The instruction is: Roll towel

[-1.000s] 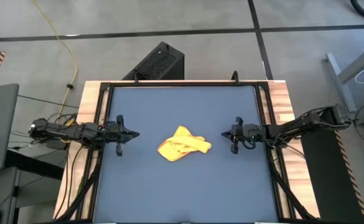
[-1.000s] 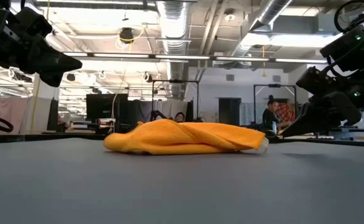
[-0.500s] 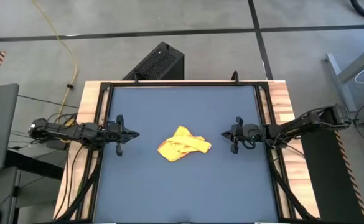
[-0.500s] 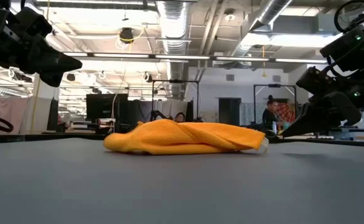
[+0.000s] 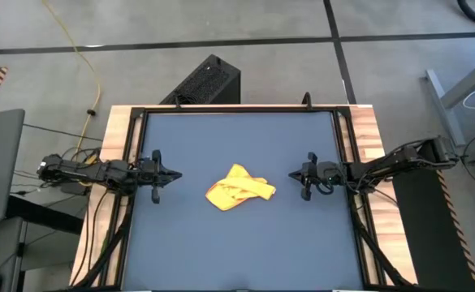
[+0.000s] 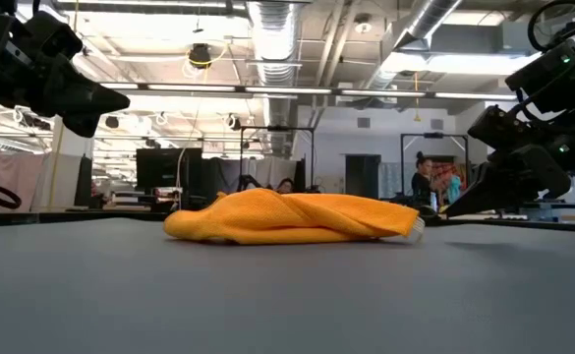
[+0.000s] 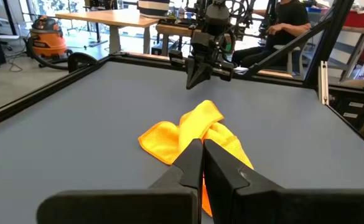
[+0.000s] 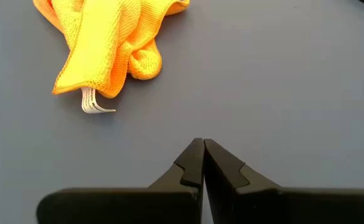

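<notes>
The yellow-orange towel (image 5: 239, 190) lies crumpled and loosely folded on the blue-grey tabletop (image 5: 237, 251), near its middle. It also shows in the low view (image 6: 292, 217), in the left wrist view (image 7: 188, 130) and in the right wrist view (image 8: 107, 37), where a white label (image 8: 93, 102) sticks out from one corner. My left gripper (image 5: 177, 173) hovers shut above the table to the towel's left, pointing level at it. My right gripper (image 5: 292, 175) is shut to the towel's right, tilted down a little, clear of the cloth.
A black frame (image 5: 237, 109) rims the tabletop, with wooden strips (image 5: 111, 162) outside it on both sides. Bare table surface lies all around the towel. In the room beyond, a person (image 6: 427, 182) stands far behind the table.
</notes>
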`<state>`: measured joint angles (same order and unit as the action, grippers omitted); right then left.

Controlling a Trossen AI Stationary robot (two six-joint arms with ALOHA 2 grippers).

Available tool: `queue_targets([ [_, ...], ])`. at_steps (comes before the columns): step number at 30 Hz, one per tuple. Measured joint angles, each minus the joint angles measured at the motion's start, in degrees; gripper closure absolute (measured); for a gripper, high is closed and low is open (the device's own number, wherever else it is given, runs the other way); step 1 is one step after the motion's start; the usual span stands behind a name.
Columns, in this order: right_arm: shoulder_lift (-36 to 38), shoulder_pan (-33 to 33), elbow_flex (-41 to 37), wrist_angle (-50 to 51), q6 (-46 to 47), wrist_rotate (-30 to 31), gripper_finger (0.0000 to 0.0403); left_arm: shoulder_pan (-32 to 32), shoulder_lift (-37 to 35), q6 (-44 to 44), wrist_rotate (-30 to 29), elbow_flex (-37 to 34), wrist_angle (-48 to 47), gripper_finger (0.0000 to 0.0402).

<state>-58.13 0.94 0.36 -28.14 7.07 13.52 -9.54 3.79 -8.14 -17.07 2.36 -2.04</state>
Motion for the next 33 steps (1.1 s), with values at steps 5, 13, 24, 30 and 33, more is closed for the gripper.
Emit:
queue_targets([
  [5,0.02,-0.01,0.00,0.02,0.00,0.02,0.0364,-0.01,0.00,0.00,0.01,-0.01,0.02,0.0401],
  [13,0.02,0.01,0.02,0.00,0.00,0.02,0.0364,0.00,0.01,0.00,0.00,0.00,0.01,0.0401],
  [24,0.01,-0.01,0.01,0.02,0.00,-0.01,0.0364,0.00,0.02,0.00,-0.01,-0.01,0.02,0.0401],
  [30,0.02,0.15,0.02,-1.22,-6.64,0.00,0.0364,0.00,0.00,-6.08,-0.04,-0.01,0.10,0.0401],
  [33,0.00,0.18,0.40,-0.93,-7.37,0.02,0.0364,-0.02,0.01,-7.13,-2.00,-0.09,0.94,0.0401],
])
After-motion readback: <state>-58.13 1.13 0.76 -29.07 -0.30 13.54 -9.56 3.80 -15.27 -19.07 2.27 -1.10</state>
